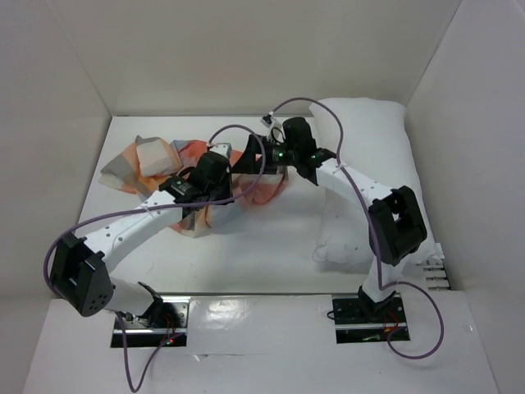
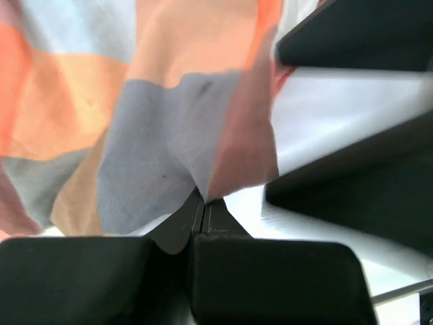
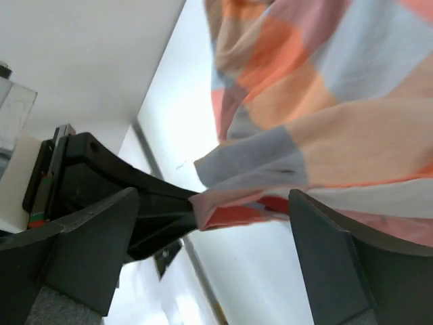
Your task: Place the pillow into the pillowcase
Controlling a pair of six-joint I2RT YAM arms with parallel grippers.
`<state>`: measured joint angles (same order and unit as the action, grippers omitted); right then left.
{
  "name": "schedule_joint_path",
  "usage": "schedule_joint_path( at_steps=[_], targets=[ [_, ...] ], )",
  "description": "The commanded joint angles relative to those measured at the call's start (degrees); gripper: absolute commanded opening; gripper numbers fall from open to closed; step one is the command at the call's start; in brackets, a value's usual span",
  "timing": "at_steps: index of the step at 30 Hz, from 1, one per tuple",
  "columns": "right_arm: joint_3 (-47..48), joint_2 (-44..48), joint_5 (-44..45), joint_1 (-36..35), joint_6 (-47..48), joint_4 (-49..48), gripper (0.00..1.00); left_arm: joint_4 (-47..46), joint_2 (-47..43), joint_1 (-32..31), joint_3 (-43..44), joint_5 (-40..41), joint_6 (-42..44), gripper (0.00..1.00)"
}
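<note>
- White walls [image 1: 246,49] box in a white table [image 1: 271,263], with my two bases bolted at its near edge.
- My left gripper [image 2: 203,206] is pressed together and pinches a fold of the pillowcase [image 2: 169,135] (grey and orange checks hang just past the fingertips).
- My right gripper [image 3: 211,200] stands spread wide, one finger on either side of that same pinched fold. Whether the cloth brushes a finger I cannot tell.
- Seen from above, the pillowcase lies crumpled left of centre on the table, and both my grippers meet over its right-hand part.
- The pillow [image 1: 365,139] lies along the right wall, from the far right corner toward me (my right arm crosses above it). It is wholly outside the pillowcase and apart from it.
</note>
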<state>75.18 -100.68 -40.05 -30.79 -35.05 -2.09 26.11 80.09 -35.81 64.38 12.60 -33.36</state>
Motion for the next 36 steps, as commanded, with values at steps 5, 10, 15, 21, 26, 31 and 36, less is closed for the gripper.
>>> schedule_joint_path(
  at_steps=[5, 10, 15, 21, 26, 31, 36],
  targets=[
    [14.99, 4.18, 26.54, 2.84, 14.73, 28.87, 1.00, -1.94, -3.54, 5.49, -0.74, -5.30, 2.78, 0.00],
    [15.89, 8.91, 62.47, 1.96, 13.97, 44.23, 1.00, -2.47, -4.15, 7.42, -0.75, -7.24, 3.31, 0.00],
    [8.07, 11.21, 82.48, 1.96, 1.43, 58.58, 1.00, -1.94, -4.68, 7.42, -0.22, -9.17, 3.83, 0.00],
    [-0.11, 13.49, 85.40, 1.25, -9.41, 66.95, 1.00, -1.94, -5.21, 7.42, -0.83, -10.84, 3.83, 0.00],
    [-8.03, 12.97, 78.03, 3.63, -7.15, 57.13, 0.40, -1.41, -5.74, 7.42, -0.83, -10.84, 4.44, 0.00],
    [-2.86, 11.30, 73.90, 3.63, -1.96, 51.93, 0.00, 0.43, -7.05, 7.42, -0.30, -10.84, 4.45, 0.00],
    [8.56, 13.32, 58.17, 3.63, 3.41, 47.00, 0.00, 0.43, -8.90, 7.42, -2.76, -11.99, 4.37, 0.00]
  ],
)
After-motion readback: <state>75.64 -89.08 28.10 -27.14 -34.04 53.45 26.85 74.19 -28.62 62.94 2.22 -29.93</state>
